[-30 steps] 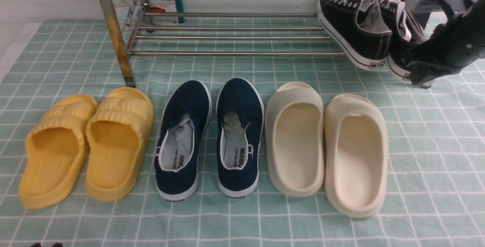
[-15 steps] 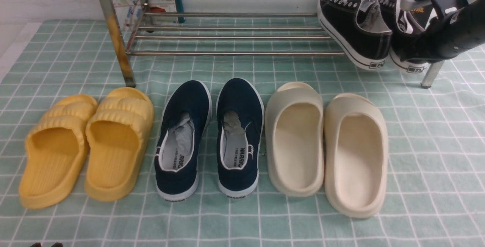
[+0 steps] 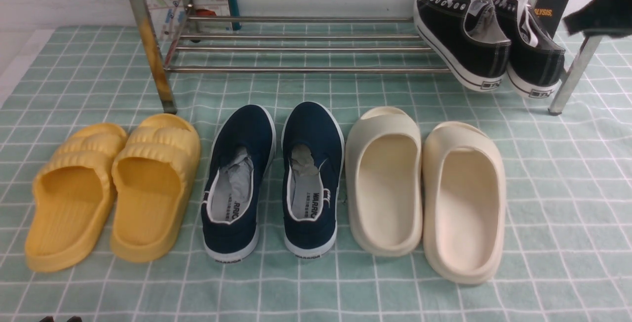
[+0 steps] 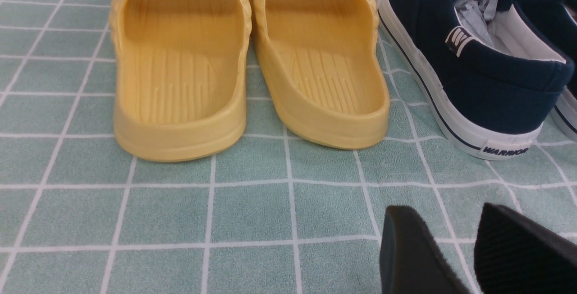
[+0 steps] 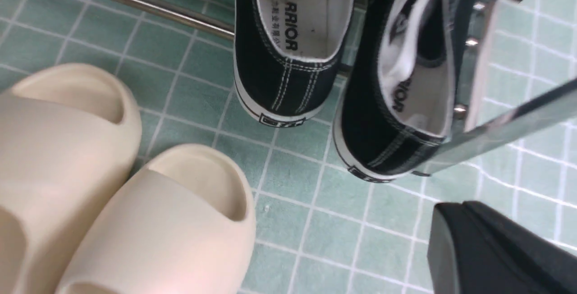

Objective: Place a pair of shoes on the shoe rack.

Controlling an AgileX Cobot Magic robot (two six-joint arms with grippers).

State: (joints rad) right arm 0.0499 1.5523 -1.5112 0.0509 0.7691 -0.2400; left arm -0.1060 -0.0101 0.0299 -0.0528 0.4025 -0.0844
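Pair of shoes (image 3: pixel 489 45): upper right, heels overhanging shoe rack (image 3: pixel 306 69), toes inward for stability. Right gripper (image 5: pixel 496 253) fingers closed, empty; left gripper (image 4: pixel 455 249) fingers parted, idle.

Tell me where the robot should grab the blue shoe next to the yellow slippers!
Probably the back rim of the left navy slip-on shoe, at the heel collar. Its opening faces up and its heel points toward the robot, so a pincer could come down from above with one finger inside and one outside. The yellow slipper sits close beside it, leaving little room for a side grip.
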